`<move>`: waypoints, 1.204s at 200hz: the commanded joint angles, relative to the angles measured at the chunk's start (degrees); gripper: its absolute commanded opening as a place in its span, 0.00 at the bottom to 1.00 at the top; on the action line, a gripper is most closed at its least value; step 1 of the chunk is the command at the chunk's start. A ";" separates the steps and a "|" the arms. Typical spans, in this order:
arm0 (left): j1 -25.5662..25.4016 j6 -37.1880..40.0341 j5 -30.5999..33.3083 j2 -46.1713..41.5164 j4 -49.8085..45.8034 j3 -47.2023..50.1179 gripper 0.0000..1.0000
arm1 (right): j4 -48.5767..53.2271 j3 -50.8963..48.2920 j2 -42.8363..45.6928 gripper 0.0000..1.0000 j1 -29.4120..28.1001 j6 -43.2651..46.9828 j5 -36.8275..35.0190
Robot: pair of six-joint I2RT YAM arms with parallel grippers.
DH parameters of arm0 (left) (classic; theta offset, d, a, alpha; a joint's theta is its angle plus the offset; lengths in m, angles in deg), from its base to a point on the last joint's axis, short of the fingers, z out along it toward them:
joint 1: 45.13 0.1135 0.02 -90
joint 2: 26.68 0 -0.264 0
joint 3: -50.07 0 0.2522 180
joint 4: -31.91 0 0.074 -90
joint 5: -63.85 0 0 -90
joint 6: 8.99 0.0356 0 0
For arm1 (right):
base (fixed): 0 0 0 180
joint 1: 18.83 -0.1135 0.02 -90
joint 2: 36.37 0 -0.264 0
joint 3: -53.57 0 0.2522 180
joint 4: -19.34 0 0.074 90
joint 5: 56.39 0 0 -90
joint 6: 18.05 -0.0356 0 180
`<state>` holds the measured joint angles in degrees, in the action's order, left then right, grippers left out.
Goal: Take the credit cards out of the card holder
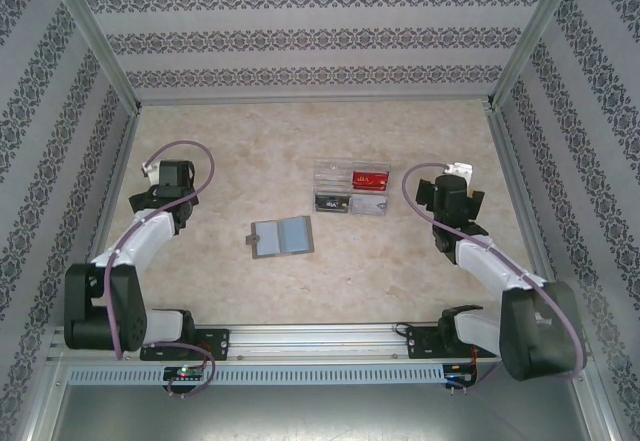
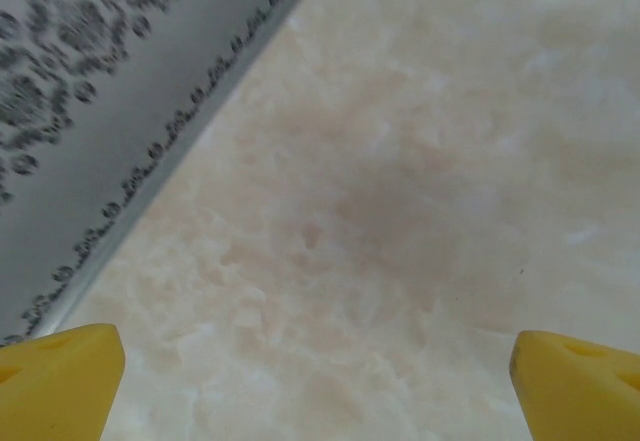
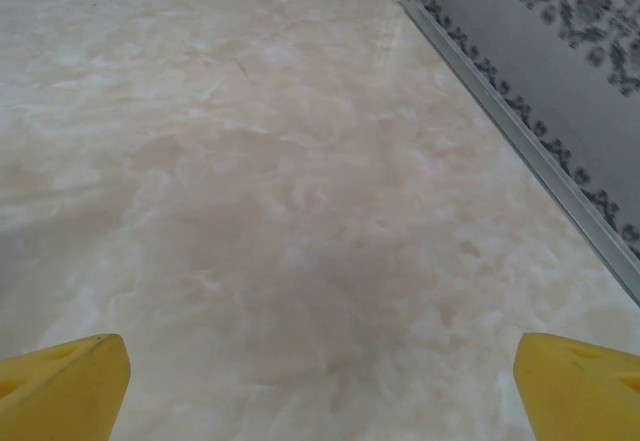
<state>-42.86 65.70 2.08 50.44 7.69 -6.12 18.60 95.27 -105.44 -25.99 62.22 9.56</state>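
Card holder (image 1: 281, 237) — soft grey rectangle, unfolded; left tool (image 2: 320, 386), right tool (image 3: 320, 386) wide apart, empty.

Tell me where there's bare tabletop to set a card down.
Free: the broad patch between the card holder and the left claw, the far table beyond the clear tray, and the near strip before the holder. Crowded: between holder and tray.

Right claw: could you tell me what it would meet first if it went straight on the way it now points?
Probably the bare table ahead, since the right claw tilts downward; nothing else lies in that line, though depth is unclear.
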 commanded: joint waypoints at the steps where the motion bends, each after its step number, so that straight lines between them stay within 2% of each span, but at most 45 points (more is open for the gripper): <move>1: 0.90 3.09 -2.20 3.08 10.66 -0.27 1.00 | -13.21 0.53 -4.08 0.98 1.34 5.29 3.85; 18: 0.93 3.98 -2.51 4.32 18.51 2.05 1.00 | -18.44 -0.11 -7.03 0.98 2.58 8.26 8.94; 33: 0.91 6.52 -7.13 4.66 24.41 4.09 1.00 | -18.30 0.60 -10.00 0.98 4.89 6.49 12.60; 44: 0.82 9.71 -10.11 5.68 25.27 3.78 1.00 | -24.38 -1.63 -13.04 0.98 6.53 5.61 16.28; 52: 0.81 11.06 -10.25 6.01 27.05 4.63 1.00 | -31.30 -3.86 -15.24 0.98 6.72 6.35 18.62; 64: 0.92 10.86 -10.05 5.20 29.08 6.44 1.00 | -36.56 -5.91 -17.13 0.98 6.50 7.76 21.62; 73: 0.69 11.01 -10.93 4.66 30.82 7.96 1.00 | -40.57 -7.50 -17.88 0.98 6.43 7.44 21.51; 84: 0.09 11.00 -12.25 4.48 33.30 9.87 1.00 | -37.87 -7.29 -16.48 0.98 6.54 7.30 21.33; 96: -0.93 11.57 -13.95 4.95 35.94 11.45 1.00 | -40.42 -7.81 -17.35 0.98 6.52 7.46 21.38; 128: -3.24 14.00 -16.58 4.05 42.03 14.97 1.00 | -38.49 -7.52 -16.77 0.98 6.37 6.83 18.07; 144: -3.36 13.82 -18.23 3.11 44.12 16.47 1.00 | -39.93 -7.86 -17.02 0.98 6.19 5.82 15.08; 181: -3.49 14.06 -19.51 3.38 46.80 17.15 1.00 | -38.67 -7.20 -17.14 0.98 5.75 6.04 14.35; 194: -3.68 14.07 -21.86 5.80 53.22 19.08 1.00 | -38.58 -7.20 -17.07 0.98 5.67 6.05 14.31; 220: -4.72 15.39 -20.91 13.45 66.36 21.91 0.99 | -38.58 -7.20 -17.03 0.98 5.58 6.13 14.12; 232: -4.35 14.10 -20.84 11.64 57.98 19.28 0.99 | -38.55 -7.20 -17.11 0.98 5.49 6.17 13.95; 241: -3.59 14.23 -22.06 13.12 62.13 20.13 0.99 | -38.58 -7.13 -17.08 0.98 5.28 6.22 13.60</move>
<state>-46.97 79.54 -18.25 62.68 63.18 14.14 -17.99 87.62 -122.78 -19.85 68.93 24.81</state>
